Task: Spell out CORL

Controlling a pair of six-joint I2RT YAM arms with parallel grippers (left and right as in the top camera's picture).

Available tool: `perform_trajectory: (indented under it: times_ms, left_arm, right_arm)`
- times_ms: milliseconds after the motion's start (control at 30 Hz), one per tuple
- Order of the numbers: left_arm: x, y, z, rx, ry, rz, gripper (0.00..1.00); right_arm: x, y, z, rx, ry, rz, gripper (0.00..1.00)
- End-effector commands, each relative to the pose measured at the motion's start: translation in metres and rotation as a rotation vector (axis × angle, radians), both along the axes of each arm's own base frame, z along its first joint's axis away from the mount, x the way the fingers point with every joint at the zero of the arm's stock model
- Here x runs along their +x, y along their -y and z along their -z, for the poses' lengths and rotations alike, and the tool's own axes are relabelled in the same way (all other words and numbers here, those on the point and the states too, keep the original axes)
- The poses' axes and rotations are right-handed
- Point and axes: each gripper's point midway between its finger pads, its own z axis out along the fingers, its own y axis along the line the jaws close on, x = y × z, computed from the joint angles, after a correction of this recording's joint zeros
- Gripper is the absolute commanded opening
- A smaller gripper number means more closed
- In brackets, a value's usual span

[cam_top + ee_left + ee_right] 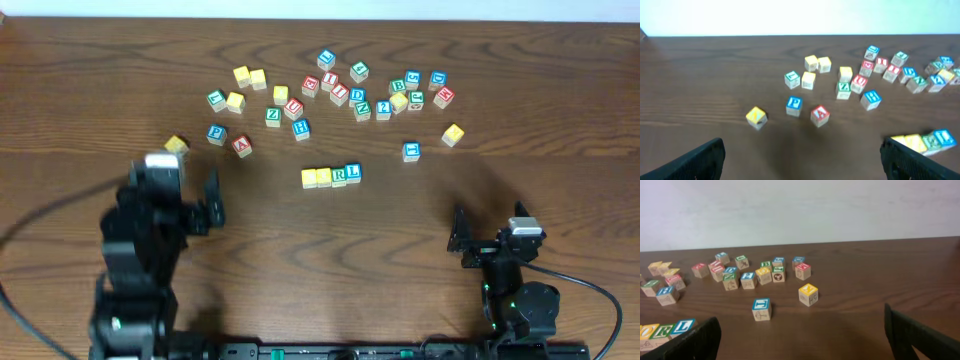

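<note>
My left jaws stand wide apart with nothing between them, low at the left of the overhead frame over the counter [300, 290]. My right jaws are likewise spread and hold nothing, at the lower right.

Near the middle of the overhead frame, a row of four blocks [330, 176] lies side by side and touching. It runs two yellow, then a green R block [339, 175], then a blue L block [352, 172] at the right end. From my right wrist, the yellow O block [647, 331] sits just left of the R. I cannot read the first block's letter.

The loose blocks [340, 95] are scattered across the upper part of the frame, apart from the row. A lone blue block [411, 151] and a lone yellow block [453, 133] lie up and to the right of the row.
</note>
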Motion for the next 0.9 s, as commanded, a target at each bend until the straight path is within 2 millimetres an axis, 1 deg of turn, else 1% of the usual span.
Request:
perform_trajectory:
  times_ms: [0,100,200,400,533,667,867]
  left_arm:
    - [-0.016,0.001,0.012,0.057,0.108,0.030,0.98]
    - [-0.023,0.001,0.020,0.085,0.194,0.034,0.98]
    - [-0.029,0.001,0.036,0.092,0.236,0.034,0.98]
    - [-0.029,0.000,0.061,0.103,0.248,0.029,0.98]
    - [-0.025,-0.009,0.076,0.119,0.263,-0.019,0.98]
    - [-0.025,-0.010,0.082,0.123,0.247,-0.022,0.98]
    - [-0.025,-0.009,0.083,0.122,0.246,-0.020,0.98]
  right_arm:
    - [0.000,-0.004,0.001,-0.008,-0.001,-0.016,0.99]
    - [0.000,-0.004,0.001,-0.008,-0.001,-0.016,0.99]
    - [0.000,-0.004,0.001,-0.008,-0.001,-0.016,0.99]
    - [0.000,-0.004,0.001,-0.008,-0.001,-0.016,0.99]
    - [0.000,-0.004,0.001,-0.008,-0.001,-0.016,0.99]
    - [0.000,-0.004,0.001,-0.008,-0.001,-0.016,0.99]
    - [0.000,-0.004,0.001,-0.008,-0.001,-0.016,0.99]
